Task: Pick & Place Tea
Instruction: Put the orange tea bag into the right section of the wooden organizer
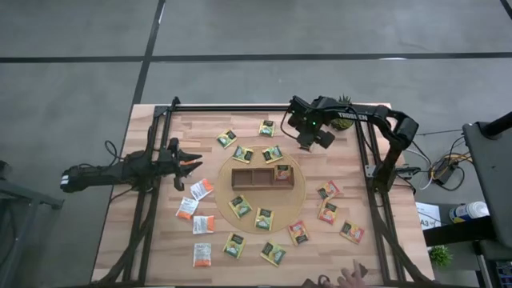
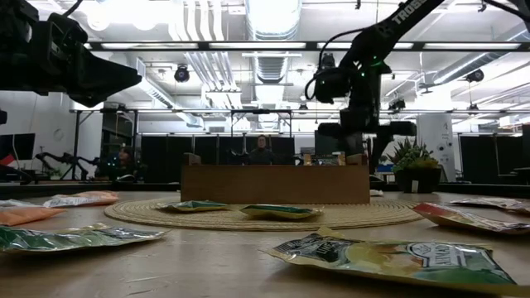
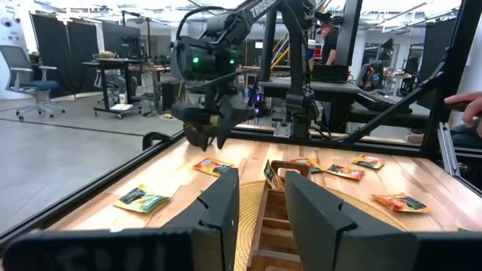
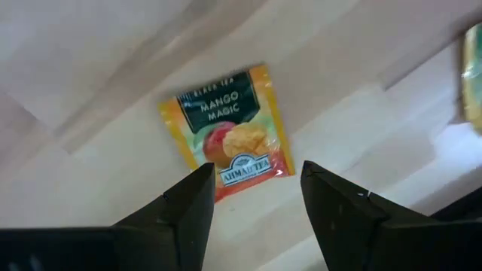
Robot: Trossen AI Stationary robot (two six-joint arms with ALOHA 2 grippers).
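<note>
Many small tea sachets lie flat on the wooden table around a round woven mat [image 1: 298, 192]. On the mat stands the brown three-compartment tray [image 1: 250, 178], with one sachet [image 1: 282, 172] in its right compartment. My right gripper [image 4: 256, 188] hangs open, pointing down, above the far part of the table beyond the tray. Below it an orange-yellow "Mango Magic" sachet [image 4: 226, 132] lies flat on the wood, also seen as the orange sachet [image 3: 213, 167] in the left wrist view. The fingers are clear of it. My left gripper [image 1: 190, 164] waits level at the table's left, open and holding nothing.
A small potted plant [image 1: 344, 120] stands at the far edge beside the right arm. Dark frame rails [image 1: 372, 172] run along the table's sides. A person's hand [image 1: 348, 278] shows at the near edge. White-and-orange sachets [image 1: 200, 189] lie near my left gripper.
</note>
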